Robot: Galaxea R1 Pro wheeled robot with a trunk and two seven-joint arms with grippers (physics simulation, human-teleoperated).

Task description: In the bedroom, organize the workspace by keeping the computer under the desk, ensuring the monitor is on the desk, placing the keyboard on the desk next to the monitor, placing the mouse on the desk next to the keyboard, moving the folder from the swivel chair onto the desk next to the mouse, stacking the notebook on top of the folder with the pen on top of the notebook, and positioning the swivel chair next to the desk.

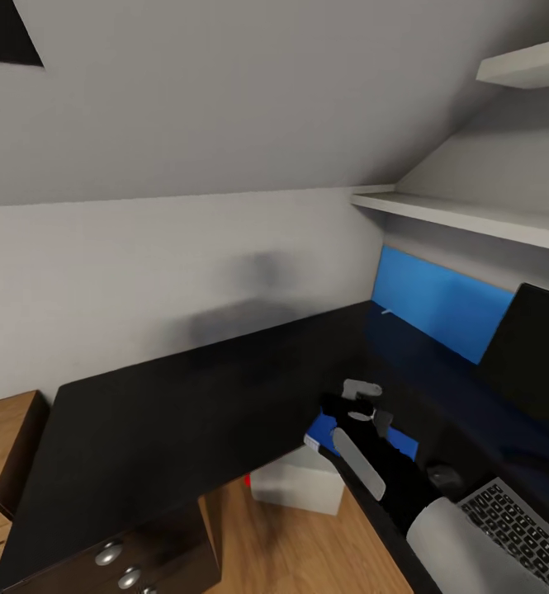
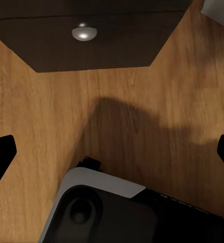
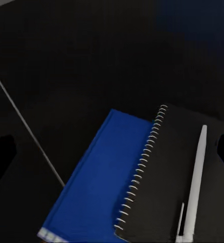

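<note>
On the black desk (image 1: 183,412) lies the blue folder (image 3: 99,185), with the dark spiral notebook (image 3: 167,187) on it and the white pen (image 3: 195,177) on the notebook. My right gripper (image 1: 367,404) hovers open over this stack, its fingertips (image 3: 0,159) at the picture's sides. A blue corner of the folder (image 1: 322,436) shows under the gripper. Right of it sit the mouse (image 1: 445,475), the keyboard (image 1: 513,528) and the monitor (image 1: 530,355). The grey computer (image 1: 299,487) stands under the desk. My left gripper (image 2: 112,152) is open over the wood floor.
The dark drawer unit (image 1: 142,561) stands under the desk's left end, its knob (image 2: 84,33) near my left gripper. A wooden cabinet (image 1: 2,445) is at the far left. A blue wall panel (image 1: 439,301) and white shelves (image 1: 464,214) sit behind the desk.
</note>
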